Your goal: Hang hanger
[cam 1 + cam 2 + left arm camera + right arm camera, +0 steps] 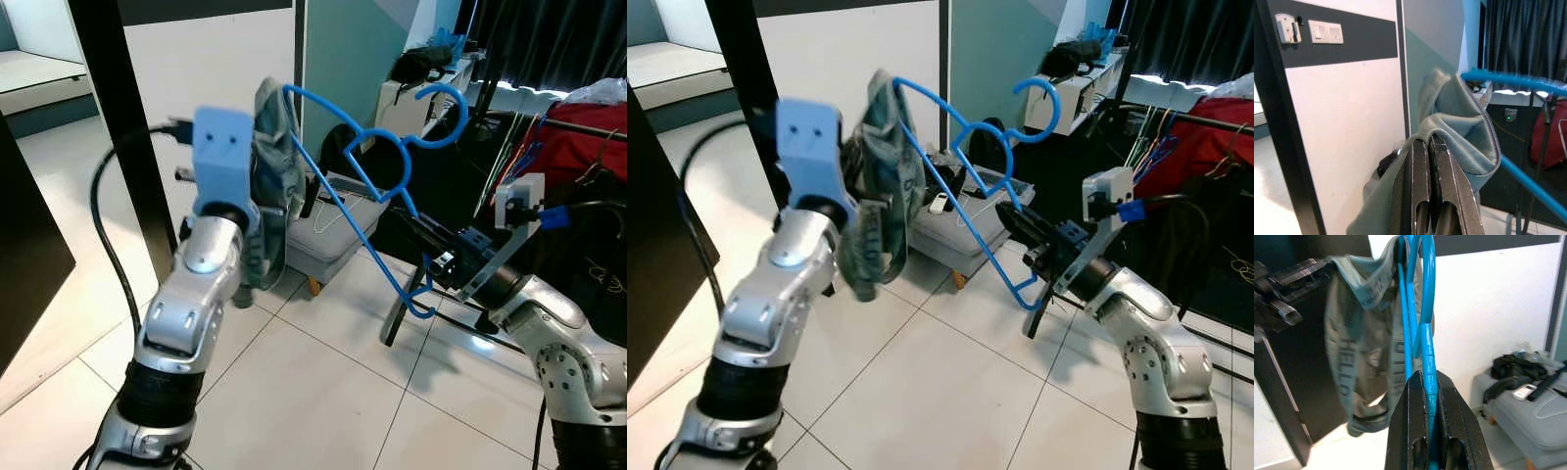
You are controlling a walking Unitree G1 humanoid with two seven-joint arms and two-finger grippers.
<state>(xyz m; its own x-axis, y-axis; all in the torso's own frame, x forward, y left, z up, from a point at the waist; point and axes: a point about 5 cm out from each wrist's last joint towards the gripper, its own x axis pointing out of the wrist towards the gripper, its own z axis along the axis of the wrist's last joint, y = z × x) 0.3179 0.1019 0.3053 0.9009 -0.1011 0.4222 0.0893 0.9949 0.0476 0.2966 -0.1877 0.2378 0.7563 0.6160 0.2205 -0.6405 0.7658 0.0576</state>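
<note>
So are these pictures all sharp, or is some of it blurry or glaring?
Left eye view: the left gripper looks soft, the blue hanger crisp. Right wrist view: the grey garment is slightly smeared and the right gripper dark. Left wrist view: the floor is washed out bright.

Silver arms with round jointed shells and black ribbed bands; pale blue camera block [223,149] above the left wrist, white one [518,201] on the right; black cables [106,227]; long black jaws.
</note>
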